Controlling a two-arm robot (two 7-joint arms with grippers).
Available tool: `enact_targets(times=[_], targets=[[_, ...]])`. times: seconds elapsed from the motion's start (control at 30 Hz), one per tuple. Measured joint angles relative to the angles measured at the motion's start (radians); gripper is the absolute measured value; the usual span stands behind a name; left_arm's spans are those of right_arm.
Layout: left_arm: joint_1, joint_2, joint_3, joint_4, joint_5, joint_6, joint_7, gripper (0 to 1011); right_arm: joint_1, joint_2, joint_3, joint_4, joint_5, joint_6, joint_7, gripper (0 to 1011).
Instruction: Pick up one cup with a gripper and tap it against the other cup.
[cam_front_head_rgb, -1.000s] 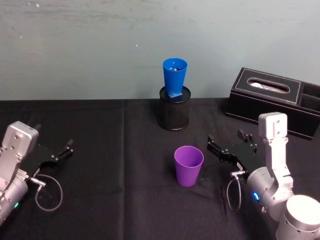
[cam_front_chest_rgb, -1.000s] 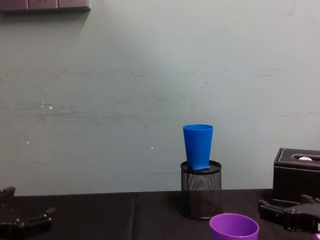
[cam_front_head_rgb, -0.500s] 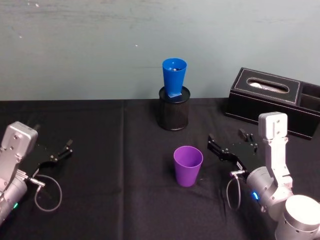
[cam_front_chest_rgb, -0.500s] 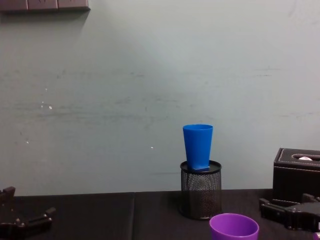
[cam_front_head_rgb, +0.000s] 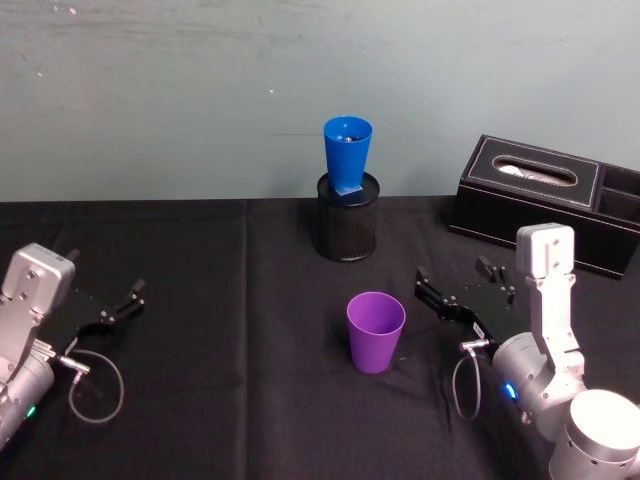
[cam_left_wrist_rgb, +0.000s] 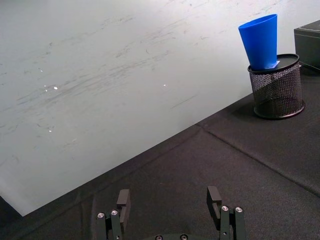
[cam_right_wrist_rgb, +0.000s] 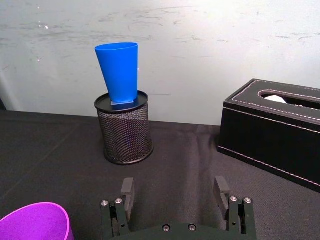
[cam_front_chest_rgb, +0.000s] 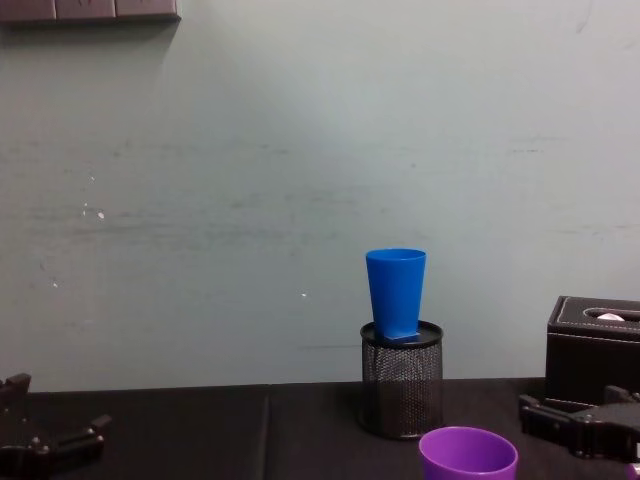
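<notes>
Approach step: purple cup not yet grasped.
My right gripper (cam_front_head_rgb: 450, 296), jaws apart and empty, sits lower right beside the purple cup (cam_front_head_rgb: 376, 331) at centre; blue cup (cam_front_head_rgb: 347, 155) on the mesh holder (cam_front_head_rgb: 348, 229) above. Next: close on purple. Left gripper (cam_front_head_rgb: 118, 306) parked, open.

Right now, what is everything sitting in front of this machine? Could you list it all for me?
Purple cup: one, purple, upright on the cloth near the middle front.
Blue cup: one, bright blue, standing on the mesh holder.
Mesh pen holder: one, black, at the back centre.
Tissue box: one, black, back right.
Tablecloth: one, black, covering the table.
Wall: pale grey-green, behind.
Right gripper: black, open, beside the purple cup, apart from it.
Left gripper: black, open, far left.
</notes>
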Motion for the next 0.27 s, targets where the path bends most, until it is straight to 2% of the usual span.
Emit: enact_targets(times=[0.27], targets=[[0.0, 0.0, 0.0, 0.0, 0.0, 0.0, 0.0, 1000, 0.0, 0.0, 0.0, 0.0, 0.0, -0.001, -0.001, 1003]])
